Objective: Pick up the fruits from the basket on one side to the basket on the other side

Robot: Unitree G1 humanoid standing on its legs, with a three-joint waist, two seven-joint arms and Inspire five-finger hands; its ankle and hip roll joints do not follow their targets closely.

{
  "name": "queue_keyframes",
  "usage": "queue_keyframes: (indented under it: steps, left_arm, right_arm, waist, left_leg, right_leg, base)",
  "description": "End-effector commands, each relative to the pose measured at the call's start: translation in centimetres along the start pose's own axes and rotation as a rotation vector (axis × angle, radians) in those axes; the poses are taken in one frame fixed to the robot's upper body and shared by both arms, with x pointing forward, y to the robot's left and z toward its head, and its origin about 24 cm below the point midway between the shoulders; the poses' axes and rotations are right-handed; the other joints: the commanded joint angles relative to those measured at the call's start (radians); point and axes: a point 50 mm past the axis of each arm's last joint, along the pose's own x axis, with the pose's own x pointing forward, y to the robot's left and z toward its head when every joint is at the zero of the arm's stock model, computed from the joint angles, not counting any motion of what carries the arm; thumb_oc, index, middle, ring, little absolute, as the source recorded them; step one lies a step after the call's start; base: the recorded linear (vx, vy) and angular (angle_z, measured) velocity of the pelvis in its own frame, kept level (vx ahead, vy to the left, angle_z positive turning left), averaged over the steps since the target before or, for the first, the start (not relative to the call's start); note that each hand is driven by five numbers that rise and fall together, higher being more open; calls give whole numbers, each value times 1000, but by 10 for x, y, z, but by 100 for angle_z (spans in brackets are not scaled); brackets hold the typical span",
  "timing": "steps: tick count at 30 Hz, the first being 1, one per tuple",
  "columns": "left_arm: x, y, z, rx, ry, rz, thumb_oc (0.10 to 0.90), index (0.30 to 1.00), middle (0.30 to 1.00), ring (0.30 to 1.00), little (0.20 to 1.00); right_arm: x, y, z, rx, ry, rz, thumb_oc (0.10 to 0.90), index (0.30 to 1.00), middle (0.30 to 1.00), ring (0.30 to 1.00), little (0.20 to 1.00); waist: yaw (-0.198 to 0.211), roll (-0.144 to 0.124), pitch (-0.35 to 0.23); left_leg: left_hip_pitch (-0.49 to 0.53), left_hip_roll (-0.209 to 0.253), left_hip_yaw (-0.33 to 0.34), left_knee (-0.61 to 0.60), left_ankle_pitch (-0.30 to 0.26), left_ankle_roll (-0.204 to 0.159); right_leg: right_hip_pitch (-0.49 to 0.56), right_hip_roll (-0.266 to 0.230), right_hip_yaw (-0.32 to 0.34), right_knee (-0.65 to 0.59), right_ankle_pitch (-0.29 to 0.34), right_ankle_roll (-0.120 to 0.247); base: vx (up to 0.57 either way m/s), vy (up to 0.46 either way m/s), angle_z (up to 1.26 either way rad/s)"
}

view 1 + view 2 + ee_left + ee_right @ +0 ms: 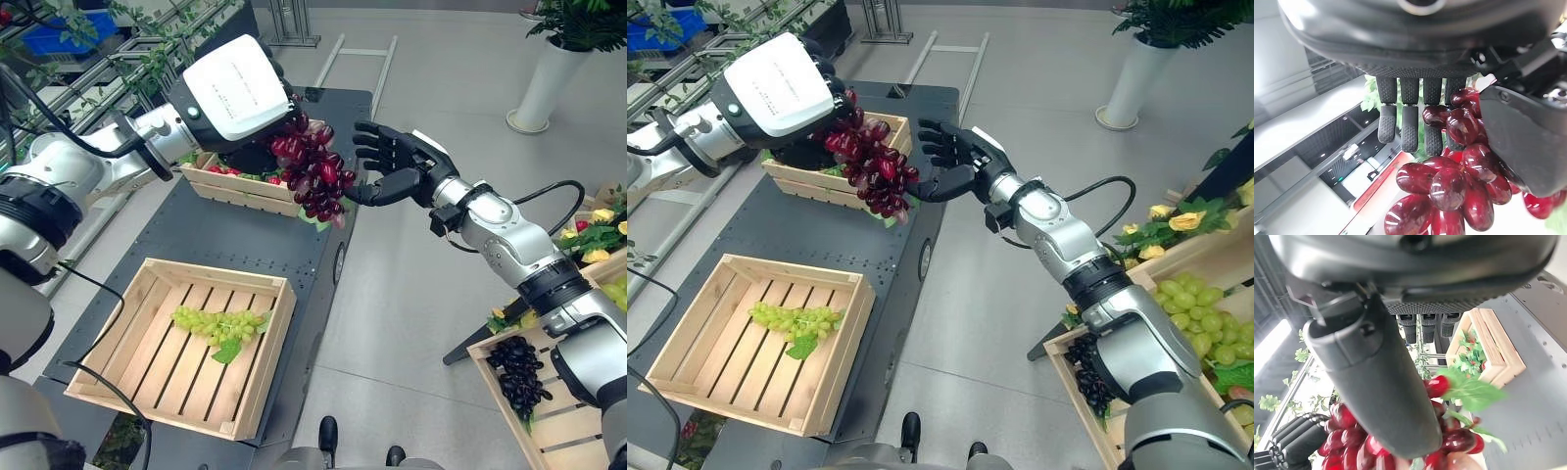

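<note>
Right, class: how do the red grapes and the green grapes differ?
The red grapes hang in the air from the left hand; the green grapes lie in the near crate. The red bunch looks bigger than the green one. Both are bunches with a leaf.

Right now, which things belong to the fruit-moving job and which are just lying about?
Job: dark red grape bunch in left hand; open right hand beside it; far wooden crate; near slatted wooden crate holding green grapes.
Lying about: white floor vase; black grapes.
</note>
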Motion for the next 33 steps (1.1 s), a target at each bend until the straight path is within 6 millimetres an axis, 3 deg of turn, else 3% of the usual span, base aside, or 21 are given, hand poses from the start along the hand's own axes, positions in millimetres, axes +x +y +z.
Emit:
queue_keyframes:
  steps: [1, 14, 22, 30, 31, 32, 33]
  left_arm:
    - [20, 46, -64, 96, 293, 212, 400, 300, 300, 300, 300]
    - [39, 49, -53, 94, 232, 249, 400, 300, 300, 300, 300]
    - [43, 42, -43, 76, 209, 257, 400, 300, 300, 300, 300]
    - [47, 36, -35, 54, 202, 285, 400, 300, 300, 300, 300]
    - [50, 37, -33, 53, 197, 298, 400, 300, 300, 300, 300]
    - [50, 38, -33, 53, 195, 299, 400, 300, 300, 300, 300]
    - [52, 38, -32, 53, 191, 303, 400, 300, 300, 300, 300]
  right_arm:
    - [12, 1, 46, 59, -160, 61, 800, 900, 900, 900, 900]
    - [21, 32, 47, 232, -167, 261, 800, 900, 900, 900, 900]
    - [19, 62, 57, 412, -319, 471, 800, 900, 900, 900, 900]
    - [24, 78, 53, 484, -310, 496, 800, 900, 900, 900, 900]
    - [26, 78, 52, 499, -312, 488, 638, 658, 658, 658, 658]
    - [26, 78, 52, 503, -313, 485, 555, 533, 533, 533, 533]
    - [27, 77, 52, 523, -323, 473, 400, 300, 300, 300, 300]
  waist:
    - [10, -7, -180]
    - [-4, -7, -191]
    - [-3, -10, -195]
    - [-6, -13, -200]
    - [-6, -13, -200]
    - [-6, -13, -200]
    - [-6, -14, -201]
  left_leg:
    - [63, -39, 6, -1, -134, -46]
    - [71, -31, 24, -2, -139, -44]
    - [76, -27, 24, -1, -143, -40]
    - [85, -22, 29, -2, -146, -40]
    - [86, -21, 30, -2, -145, -40]
    - [85, -21, 30, -3, -145, -40]
    - [86, -20, 30, -3, -145, -41]
  right_leg:
    - [-33, 35, 24, -50, 75, -24]
    - [-29, 36, 34, -50, 71, -24]
    - [-23, 37, 39, -50, 64, -25]
    - [-18, 40, 44, -50, 63, -25]
    - [-18, 40, 44, -50, 63, -25]
    - [-17, 40, 44, -50, 63, -25]
    - [-17, 40, 43, -50, 63, -25]
  base:
    - [0, 0, 0]
    - [-3, 0, -3]
    - [0, 0, 0]
    - [24, -4, -3]
    - [23, -4, -8]
    - [28, -4, -8]
    - [25, 1, -5]
